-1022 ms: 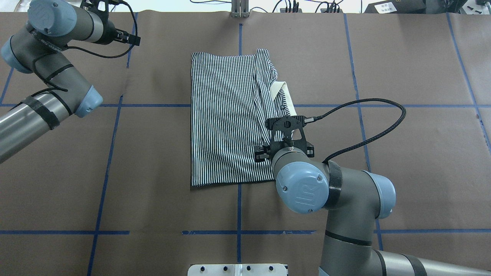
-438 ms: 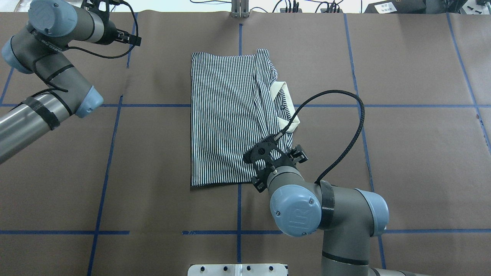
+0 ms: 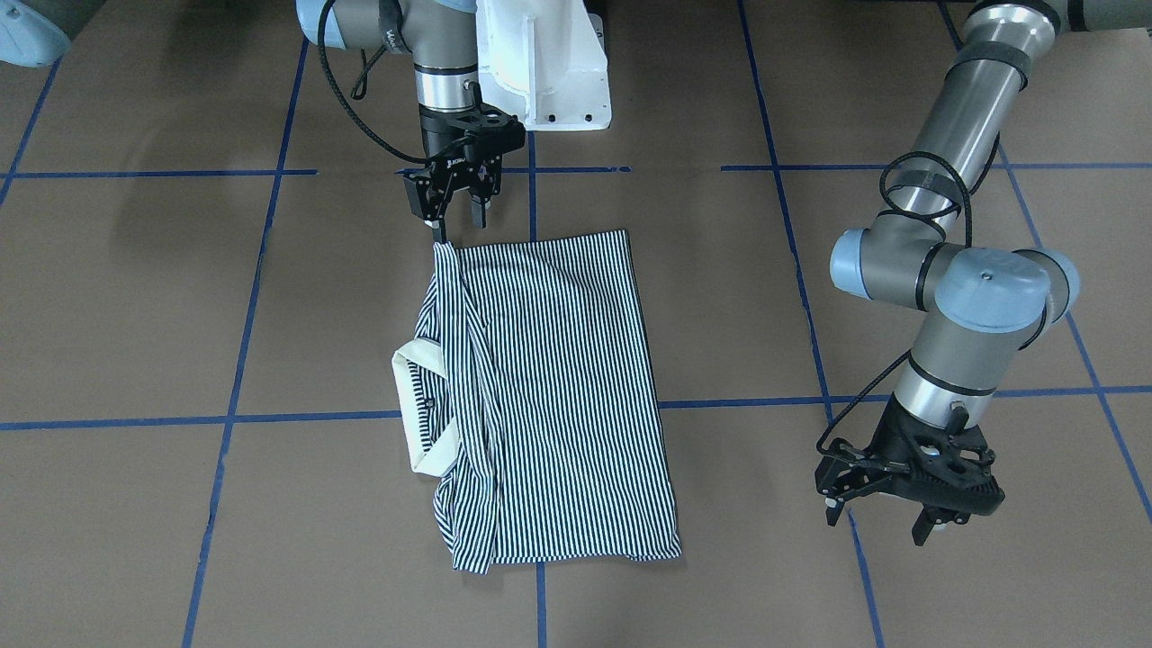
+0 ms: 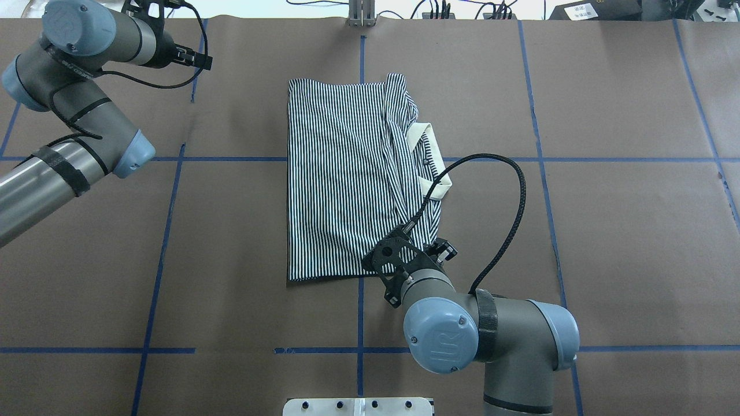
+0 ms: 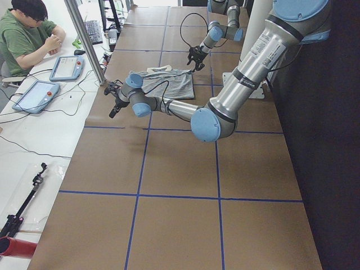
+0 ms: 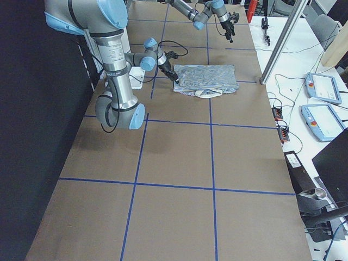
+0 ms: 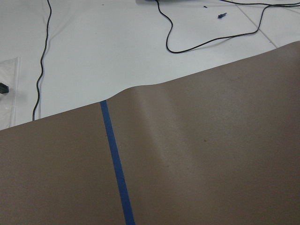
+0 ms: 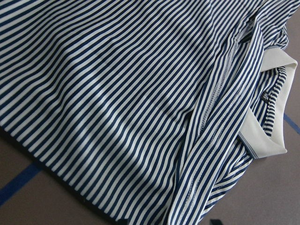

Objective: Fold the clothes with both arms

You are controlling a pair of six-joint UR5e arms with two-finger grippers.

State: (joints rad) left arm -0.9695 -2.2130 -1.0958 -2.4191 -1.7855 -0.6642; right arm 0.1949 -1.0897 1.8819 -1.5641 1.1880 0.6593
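Observation:
The striped polo shirt [image 3: 558,387] lies folded lengthwise on the brown table, cream collar [image 3: 416,405] sticking out on my right side. It also shows in the overhead view [image 4: 341,179] and fills the right wrist view [image 8: 117,93]. My right gripper [image 3: 457,227] is open just above the shirt's near right corner. One finger [image 3: 438,229] reaches down to the cloth edge. In the overhead view its fingers show past the right wrist [image 4: 413,263]. My left gripper [image 3: 877,525] is open and empty, over bare table far off to the shirt's left.
The white pedestal base [image 3: 549,63] stands just behind the right gripper. Blue tape lines [image 4: 358,349] grid the brown table cover. Beyond the far edge is a white bench with cables [image 7: 187,37], tablets [image 5: 67,67] and a seated person [image 5: 25,34].
My right arm has drawn back toward me from over the shirt's right half to its near right corner, and its wrist has turned. The shirt and left arm have not moved.

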